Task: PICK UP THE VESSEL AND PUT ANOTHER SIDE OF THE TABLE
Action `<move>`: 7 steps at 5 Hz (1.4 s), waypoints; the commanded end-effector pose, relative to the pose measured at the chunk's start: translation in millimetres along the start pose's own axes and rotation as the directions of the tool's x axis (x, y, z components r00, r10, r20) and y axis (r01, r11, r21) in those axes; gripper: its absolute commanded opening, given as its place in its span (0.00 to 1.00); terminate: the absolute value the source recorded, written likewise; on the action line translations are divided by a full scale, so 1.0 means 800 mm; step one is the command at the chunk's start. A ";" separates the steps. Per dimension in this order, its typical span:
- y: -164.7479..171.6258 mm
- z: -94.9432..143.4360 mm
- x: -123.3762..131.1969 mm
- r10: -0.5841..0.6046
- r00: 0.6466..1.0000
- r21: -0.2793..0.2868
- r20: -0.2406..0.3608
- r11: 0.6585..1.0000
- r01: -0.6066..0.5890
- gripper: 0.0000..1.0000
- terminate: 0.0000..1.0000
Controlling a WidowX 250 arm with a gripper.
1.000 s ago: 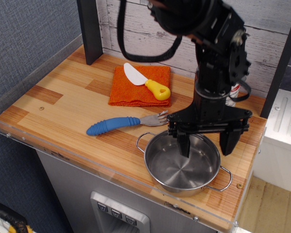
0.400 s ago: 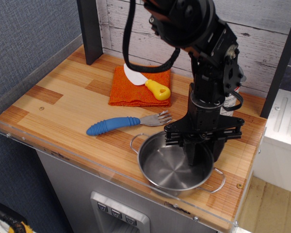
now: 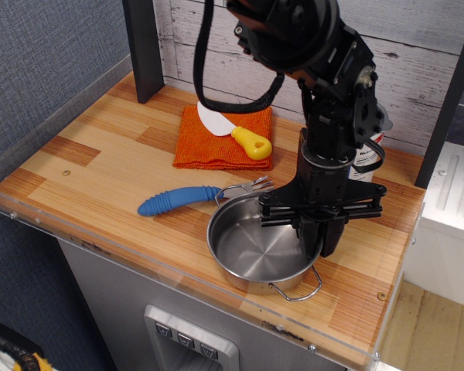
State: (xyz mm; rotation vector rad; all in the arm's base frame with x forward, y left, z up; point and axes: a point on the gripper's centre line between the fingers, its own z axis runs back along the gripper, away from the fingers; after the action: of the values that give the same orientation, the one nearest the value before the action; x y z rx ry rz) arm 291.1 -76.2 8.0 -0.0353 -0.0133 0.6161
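Observation:
The vessel (image 3: 255,249) is a shallow shiny steel pot with two wire loop handles, at the front right of the wooden table (image 3: 85,158). One handle points back toward the fork, the other toward the front edge. My gripper (image 3: 319,241) comes straight down from the black arm and is shut on the vessel's right rim, one finger inside the wall and one outside. I cannot tell whether the pot's base rests on the wood or is just off it.
A blue-handled fork (image 3: 182,199) lies just left of and behind the pot, its tines by the pot's rear handle. An orange cloth (image 3: 216,143) with a yellow-handled knife (image 3: 251,143) lies further back. A dark post (image 3: 143,46) stands at the back left. A clear acrylic rim (image 3: 139,259) lines the front edge.
The fingers went from open astride the pot's right rim to shut on it. The pot has shifted left toward the fork and turned, so its handles now point back and front.

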 end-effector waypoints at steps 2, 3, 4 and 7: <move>0.046 0.085 0.027 -0.058 0.998 0.004 -0.014 0.998 0.058 0.00 0.00; 0.082 0.100 0.047 -0.073 0.996 0.028 -0.043 0.997 0.075 0.00 0.00; 0.128 0.109 0.071 -0.081 0.997 0.004 -0.012 0.997 0.081 0.00 0.00; 0.199 0.104 0.149 -0.225 0.971 0.246 0.080 0.949 0.200 0.00 0.00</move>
State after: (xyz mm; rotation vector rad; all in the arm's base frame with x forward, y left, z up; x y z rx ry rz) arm 283.2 118.8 66.4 0.2177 -0.0032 0.3850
